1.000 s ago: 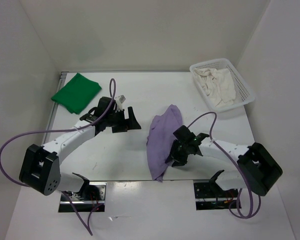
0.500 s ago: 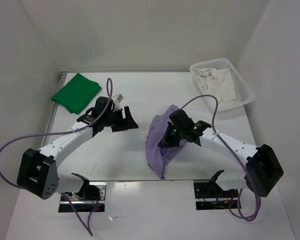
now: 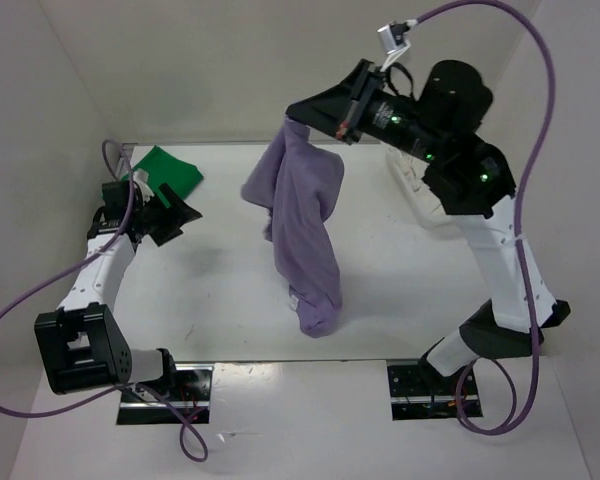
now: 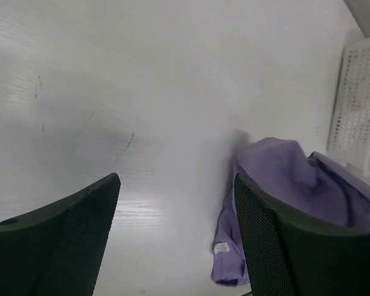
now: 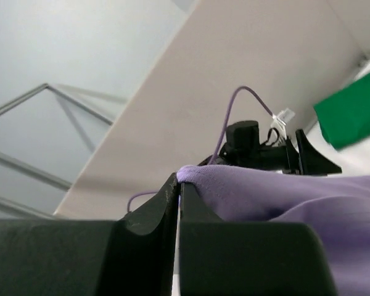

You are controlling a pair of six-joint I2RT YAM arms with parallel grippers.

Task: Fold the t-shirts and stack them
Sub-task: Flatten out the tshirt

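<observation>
Your left arm (image 3: 92, 272) runs from its base at the near left edge out along the left side of the table (image 3: 210, 300), lying low and stretched. Its left gripper (image 3: 176, 220) points toward the table's middle with the jaws released and wide apart. Nothing sits between them, and the wrist view shows bare tabletop in the gap, with a bit of the lavender shirt at its right edge.

Your right arm (image 3: 502, 255) rises steeply from its near right base, elbow high, and reaches back over toward the centre. The right gripper (image 3: 302, 112) is well above the table, jaws clenched on an upper edge of the lavender shirt (image 3: 305, 225); the wrist view shows the cloth pinched right at the fingertips. The shirt hangs from that grip in a long bunched drape. Its lower end rests crumpled on the table near the middle, well apart from the left gripper.

Farther back, the green shirt (image 3: 170, 168) lies flat at the far left corner, just behind the left gripper. At the far right, your raised right arm hides most of the white basket (image 4: 361, 105) in the overhead view, so you cannot tell what it holds.
</observation>
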